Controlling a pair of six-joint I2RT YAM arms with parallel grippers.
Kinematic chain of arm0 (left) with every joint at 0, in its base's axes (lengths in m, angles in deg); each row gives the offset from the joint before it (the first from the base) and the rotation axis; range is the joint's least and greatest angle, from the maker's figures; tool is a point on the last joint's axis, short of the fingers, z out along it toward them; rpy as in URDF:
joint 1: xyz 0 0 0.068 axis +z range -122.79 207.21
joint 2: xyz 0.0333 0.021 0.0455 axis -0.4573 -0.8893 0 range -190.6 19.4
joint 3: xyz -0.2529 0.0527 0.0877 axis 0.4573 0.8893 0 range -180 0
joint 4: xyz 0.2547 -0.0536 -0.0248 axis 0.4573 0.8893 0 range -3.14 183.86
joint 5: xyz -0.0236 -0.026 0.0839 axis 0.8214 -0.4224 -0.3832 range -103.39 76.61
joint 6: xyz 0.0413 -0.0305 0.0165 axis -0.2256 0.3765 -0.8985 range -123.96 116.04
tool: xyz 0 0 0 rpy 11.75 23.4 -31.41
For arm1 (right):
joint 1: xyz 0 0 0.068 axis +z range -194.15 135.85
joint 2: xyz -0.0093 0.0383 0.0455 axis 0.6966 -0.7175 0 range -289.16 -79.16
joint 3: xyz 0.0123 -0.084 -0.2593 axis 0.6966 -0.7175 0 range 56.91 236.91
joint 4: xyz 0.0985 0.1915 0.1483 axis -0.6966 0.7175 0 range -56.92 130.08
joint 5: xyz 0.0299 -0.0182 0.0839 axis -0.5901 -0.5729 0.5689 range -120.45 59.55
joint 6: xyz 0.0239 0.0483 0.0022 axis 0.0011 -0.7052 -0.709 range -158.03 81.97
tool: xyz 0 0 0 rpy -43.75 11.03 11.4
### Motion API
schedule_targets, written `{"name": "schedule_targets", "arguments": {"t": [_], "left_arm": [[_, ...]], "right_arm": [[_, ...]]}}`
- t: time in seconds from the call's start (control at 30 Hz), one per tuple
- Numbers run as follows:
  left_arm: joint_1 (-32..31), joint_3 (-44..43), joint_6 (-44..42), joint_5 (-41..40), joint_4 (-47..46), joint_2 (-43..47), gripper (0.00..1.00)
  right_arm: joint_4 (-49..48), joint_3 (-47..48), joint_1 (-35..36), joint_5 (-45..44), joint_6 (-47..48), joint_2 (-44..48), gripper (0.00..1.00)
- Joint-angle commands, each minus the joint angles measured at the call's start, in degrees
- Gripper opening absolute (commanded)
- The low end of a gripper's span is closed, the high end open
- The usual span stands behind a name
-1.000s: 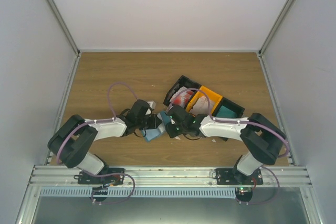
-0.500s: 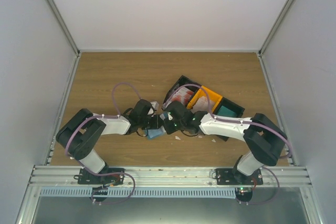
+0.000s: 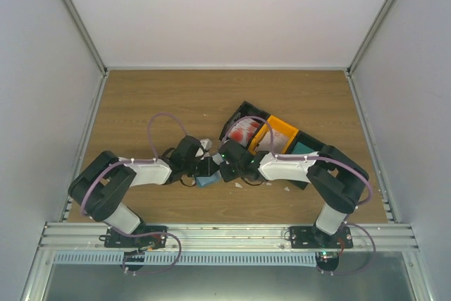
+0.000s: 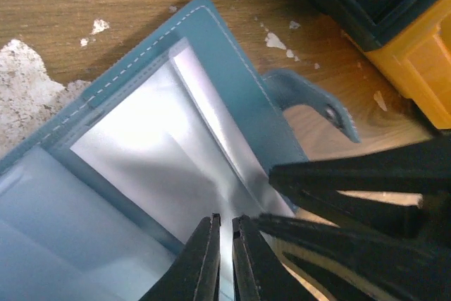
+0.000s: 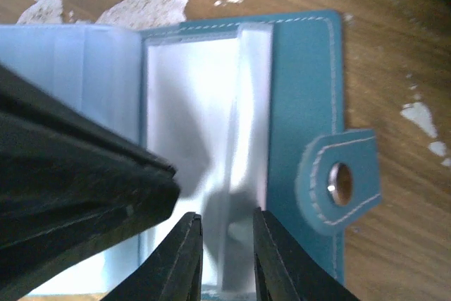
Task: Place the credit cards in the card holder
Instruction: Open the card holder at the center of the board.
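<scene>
Surface: brown wood-grain worktop [image 3: 155, 96], boxed in by plain white walls [image 3: 211, 12] on three sides, with a metal rail along the near edge. Torn white scraps [image 5: 144, 1] dot the wood.

The blue-teal stitched folding card holder [image 3: 206, 180] lies open and flat at mid-worktop, just left of the black and orange plastic trays [image 3: 278, 132], and both arms meet over it. In the right wrist view its opened span runs across the picture, and the folds of its clear plastic sleeves [image 5: 190, 103] run up and down. Its rounded snap tab [image 5: 340, 189] sticks out from the edge on the tray side. From overhead I cannot read its long axis; the arms cover most of it.

Red-and-white credit cards [image 3: 245, 130] sit in the far-left black tray section.

Left pincer [image 4: 225, 259]: fingers almost together, only a thin slit, tips over a sleeve. I cannot tell whether plastic is pinched.

Right pincer [image 5: 227, 259]: fingers apart, a sleeve edge lying in the gap.
</scene>
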Motion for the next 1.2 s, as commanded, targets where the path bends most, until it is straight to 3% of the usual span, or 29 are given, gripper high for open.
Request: {"name": "schedule_targets", "arguments": {"t": [0.0,0.27,0.57,0.9,1.17], "left_arm": [[-0.1,0.5,-0.8,1.3,0.0,3.9,0.11],[0.0,2.2,-1.0,-6.2,8.7,12.4,0.25],[0.2,8.0,-2.0,-7.7,12.5,14.4,0.18],[0.2,6.7,-3.5,-12.5,16.2,14.7,0.13],[0.3,3.2,-6.2,-6.9,14.0,19.2,0.22]], "right_arm": [[-0.9,-0.4,0.2,-5.3,-2.3,-0.9,0.23],[-0.2,-2.1,0.2,-5.3,-4.9,-0.6,0.24],[-0.3,-2.9,0.3,-2.5,-5.5,-0.9,0.24],[4.7,-2.5,0.4,-2.6,-9.6,1.2,0.24],[8.6,6.9,0.1,-3.1,-6.3,4.9,0.26]]}}
